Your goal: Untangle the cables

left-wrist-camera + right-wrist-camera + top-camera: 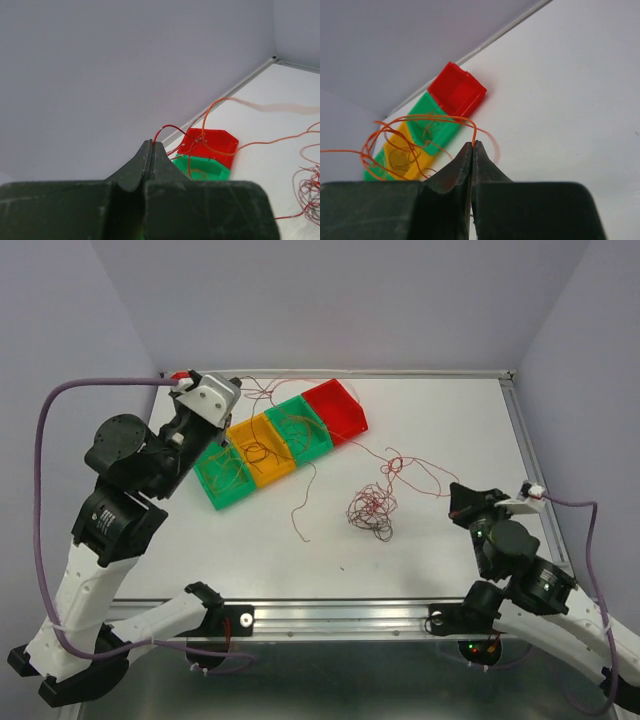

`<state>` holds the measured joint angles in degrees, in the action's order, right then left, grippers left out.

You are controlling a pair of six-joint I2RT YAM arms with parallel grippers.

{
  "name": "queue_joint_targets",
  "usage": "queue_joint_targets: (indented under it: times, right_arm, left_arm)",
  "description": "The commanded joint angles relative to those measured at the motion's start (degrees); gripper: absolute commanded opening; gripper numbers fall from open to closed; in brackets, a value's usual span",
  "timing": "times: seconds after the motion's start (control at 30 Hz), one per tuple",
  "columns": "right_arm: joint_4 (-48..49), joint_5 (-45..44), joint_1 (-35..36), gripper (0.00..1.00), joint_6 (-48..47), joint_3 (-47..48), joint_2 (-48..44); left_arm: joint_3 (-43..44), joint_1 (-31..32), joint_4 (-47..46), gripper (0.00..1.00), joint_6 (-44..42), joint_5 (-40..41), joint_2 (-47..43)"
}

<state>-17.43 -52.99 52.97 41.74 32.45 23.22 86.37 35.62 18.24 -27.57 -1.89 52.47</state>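
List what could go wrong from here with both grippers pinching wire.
1. Left gripper pinches a red strand only at its tips; a pull may slip it free.
2. Right gripper holds an orange strand that loops over itself; pulling could cinch the loops into knots.
3. Other strands drape across the bins; tension might drag them.

We're looking at the cables (pixel 373 510), mostly a loose red-and-dark tangle lying flat between the two arms, nearer the right gripper (pixel 472 145). A hair-thin orange strand (pixel 474 134) comes up out of its pinched tips and loops away to the left. The left gripper (pixel 152 143) pinches a red strand (pixel 161 128), which arcs out ahead of it, well apart from the tangle.
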Motion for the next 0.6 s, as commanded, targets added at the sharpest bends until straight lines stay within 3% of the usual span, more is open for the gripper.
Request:
queue_joint_targets:
  times: [0.0,0.17,0.23,0.27,0.3,0.33,0.37,0.43,0.57]
  right_arm:
    - [-4.63,-9.76,0.12,0.01,3.62,-1.86,-9.14]
    - [-6.03,-11.7,0.12,0.01,4.06,-2.21,-11.01]
    - [-5.95,-9.42,0.12,0.0,3.27,-1.25,-8.47]
    - [-5.08,-5.49,0.2,0.06,0.31,-0.64,-6.8]
    - [-3.33,-2.76,0.12,0.25,-2.42,0.24,-2.52]
    - [-1.14,1.45,0.12,0.44,-3.67,0.77,-0.31]
    - [0.36,3.49,0.03,0.78,-4.55,1.21,1.8]
    - [6.06,9.97,0.12,0.87,-10.6,1.74,7.87]
    - [13.53,19.29,0.12,0.93,-18.07,2.27,14.21]
  left_arm:
    - [3.98,-0.02,-4.35,0.0,0.94,10.32,-1.31]
    - [6.97,-0.02,-5.06,0.0,1.64,15.07,-2.02]
    - [6.97,-0.02,-4.53,0.0,1.2,12.28,-2.63]
    - [7.15,-0.02,-4.01,0.0,1.64,9.39,-2.55]
    - [7.58,-0.02,-2.52,0.0,1.73,7.1,-2.11]
    - [7.67,-0.02,-2.07,0.0,1.99,5.25,-1.85]
    - [7.94,-0.02,-1.81,0.0,2.34,4.1,-1.49]
    - [8.29,-0.02,-1.45,0.0,2.35,3.56,-0.44]
    - [8.38,-0.02,-1.8,0.0,2.7,0.42,-0.17]
